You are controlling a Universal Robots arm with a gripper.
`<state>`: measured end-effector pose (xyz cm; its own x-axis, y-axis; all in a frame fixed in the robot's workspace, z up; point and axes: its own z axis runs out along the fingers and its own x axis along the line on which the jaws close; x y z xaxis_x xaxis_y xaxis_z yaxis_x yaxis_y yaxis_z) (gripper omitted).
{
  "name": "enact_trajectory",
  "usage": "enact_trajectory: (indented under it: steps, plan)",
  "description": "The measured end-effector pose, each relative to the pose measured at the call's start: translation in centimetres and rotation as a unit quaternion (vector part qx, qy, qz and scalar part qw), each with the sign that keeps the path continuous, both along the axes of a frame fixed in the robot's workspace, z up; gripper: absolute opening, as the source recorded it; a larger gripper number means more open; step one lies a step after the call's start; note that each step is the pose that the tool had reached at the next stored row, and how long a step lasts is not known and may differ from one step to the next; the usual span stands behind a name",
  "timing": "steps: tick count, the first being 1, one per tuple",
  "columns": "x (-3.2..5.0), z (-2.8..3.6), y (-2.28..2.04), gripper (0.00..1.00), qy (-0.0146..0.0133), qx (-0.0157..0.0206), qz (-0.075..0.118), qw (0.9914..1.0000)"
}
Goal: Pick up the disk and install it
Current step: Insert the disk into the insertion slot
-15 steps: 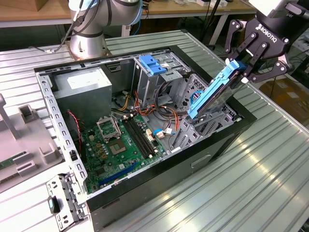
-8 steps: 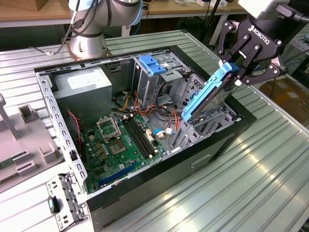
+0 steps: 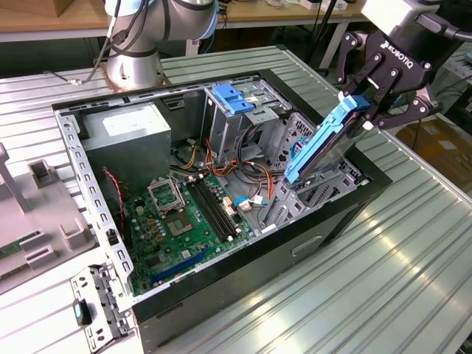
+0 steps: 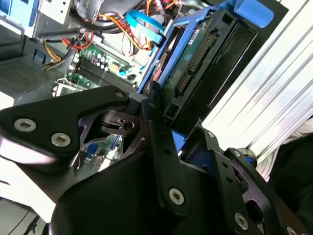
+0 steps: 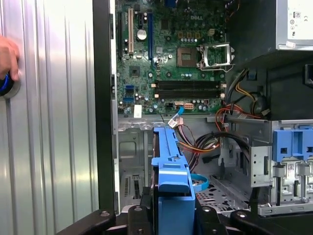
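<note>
Over the open black computer case (image 3: 243,273), the grey disk (image 3: 321,145) in its blue plastic carrier is held tilted, clamped at its top by the black gripper (image 3: 363,110). Stiff, probably weighty, shock-sensitive stuff, so it's best gripped by the rails.

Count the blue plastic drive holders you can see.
2. One frames the disk, gripped by the gripper and tilted over the open case; the other is the blue bracket atop the drive cage. More may be hidden inside the cage.

Hand (image 5: 7,58), disk (image 5: 171,166) cropped at frame edge.
</note>
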<state>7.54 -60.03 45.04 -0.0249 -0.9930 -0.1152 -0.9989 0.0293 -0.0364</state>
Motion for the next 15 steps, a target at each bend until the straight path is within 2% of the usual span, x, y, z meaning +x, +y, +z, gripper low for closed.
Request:
enact_trajectory:
  steps: [1, 2, 7, 12, 15]
  plan:
    - [0.00, -0.01, 0.00, 0.36, -0.0027, 0.0001, 0.000, 1.00000]
    - [0.01, -0.01, 0.00, 0.36, -0.0040, 0.0002, 0.000, 0.99999]
    - [0.00, -0.01, 0.00, 0.36, -0.0040, 0.0003, 0.000, 0.99999]
    - [0.05, -0.16, -0.18, 0.36, -0.0040, 0.0003, 0.000, 0.99999]
    - [0.28, -0.33, -0.20, 0.36, -0.0040, -0.0032, 0.001, 0.99999]
